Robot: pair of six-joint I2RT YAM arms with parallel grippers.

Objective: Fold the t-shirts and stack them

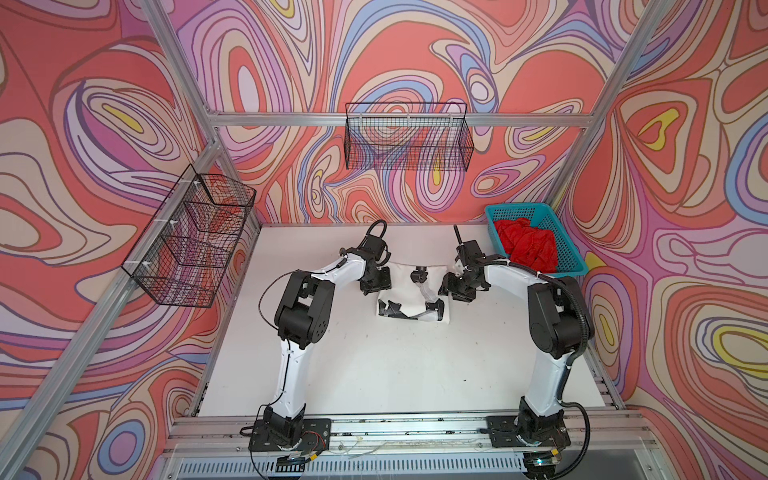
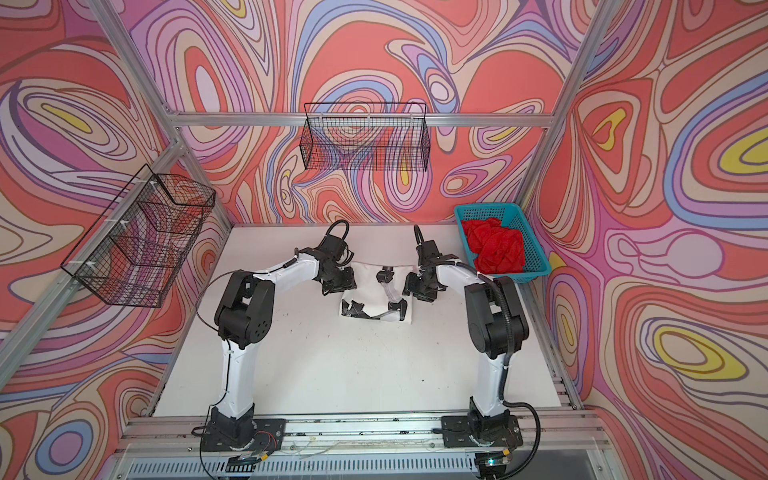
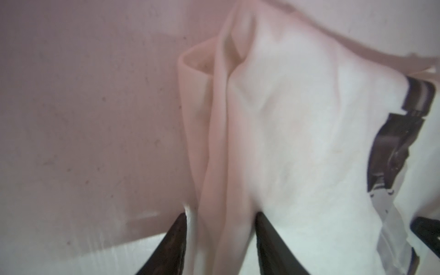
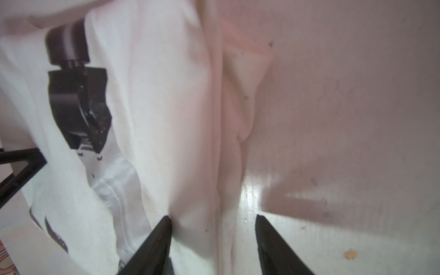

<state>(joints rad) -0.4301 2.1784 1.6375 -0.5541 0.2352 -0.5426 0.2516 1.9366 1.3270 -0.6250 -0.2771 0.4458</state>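
A white t-shirt (image 1: 399,286) (image 2: 368,291), printed with a black and grey robot arm, lies partly folded at mid-table in both top views. My left gripper (image 1: 374,290) (image 3: 220,214) points down at its left edge. The jaws stand partly apart, with a bunched fold of the white cloth (image 3: 226,166) filling the gap. My right gripper (image 1: 451,294) (image 4: 213,217) is open at the shirt's right edge (image 4: 190,142). One of its fingers rests on the cloth, the other over bare table. A crumpled red t-shirt (image 1: 528,245) (image 2: 496,245) sits in the teal basket.
The teal basket (image 1: 519,206) stands at the table's back right corner. Black wire baskets hang on the back wall (image 1: 407,137) and the left wall (image 1: 191,237). The white table (image 1: 395,365) stretches toward the arm bases in front of the shirt.
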